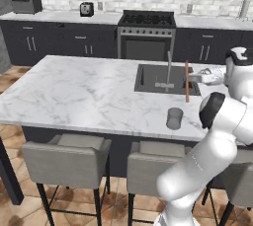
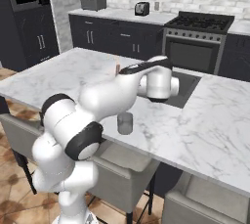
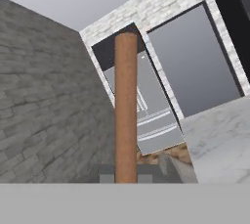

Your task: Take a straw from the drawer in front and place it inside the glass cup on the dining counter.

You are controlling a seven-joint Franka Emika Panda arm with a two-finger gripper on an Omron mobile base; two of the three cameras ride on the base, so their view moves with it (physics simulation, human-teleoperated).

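Left base view: the tool (image 1: 191,78) is clamped shut on one straw (image 1: 187,81), which stands upright in the air over the sink (image 1: 165,79) of the tabletop (image 1: 84,94). One cup (image 1: 174,118) stands near the tabletop's front edge, below and slightly left of the straw, apart from it.

Right base view: the arm covers the tool; the straw's (image 2: 117,68) tip peeks out, with the cup (image 2: 125,123) lower on the tabletop (image 2: 215,130).

Hand view: the straw (image 3: 125,108) rises from between the fingers.
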